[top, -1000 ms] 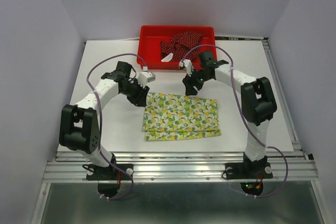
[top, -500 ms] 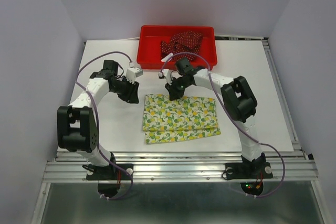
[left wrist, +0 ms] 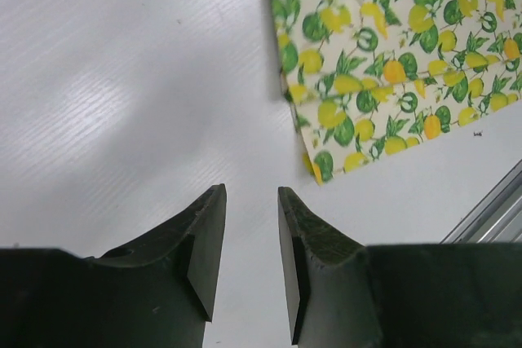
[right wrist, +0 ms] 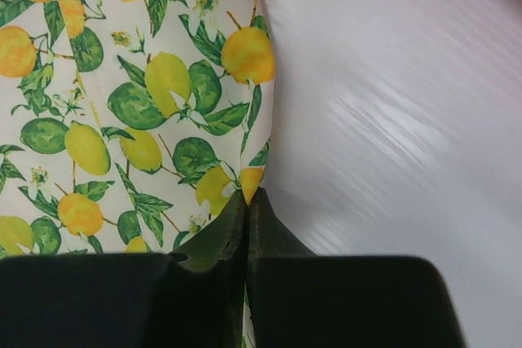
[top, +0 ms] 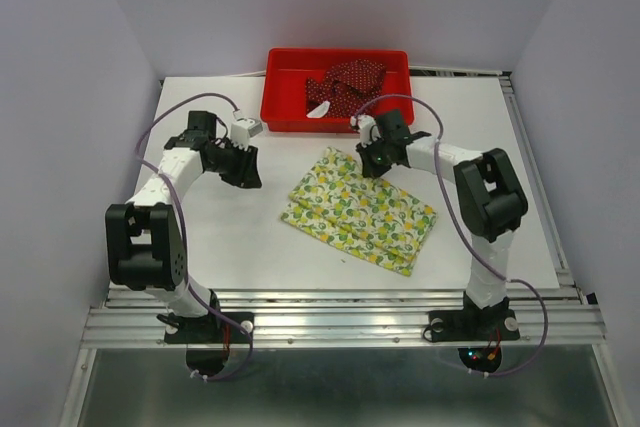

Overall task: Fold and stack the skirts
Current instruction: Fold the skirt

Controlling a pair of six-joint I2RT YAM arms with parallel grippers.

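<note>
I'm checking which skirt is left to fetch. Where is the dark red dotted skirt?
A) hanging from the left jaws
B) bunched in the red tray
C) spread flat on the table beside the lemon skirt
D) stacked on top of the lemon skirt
B: the dark red skirt lies crumpled inside the red tray at the far side of the table, apart from the lemon skirt lying out on the table.

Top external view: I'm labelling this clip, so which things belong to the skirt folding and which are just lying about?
Job: lemon-print skirt, pinched partway along its far edge by the right gripper; dark red dotted skirt; left gripper, open.
Lying about: red plastic tray; white table.
</note>
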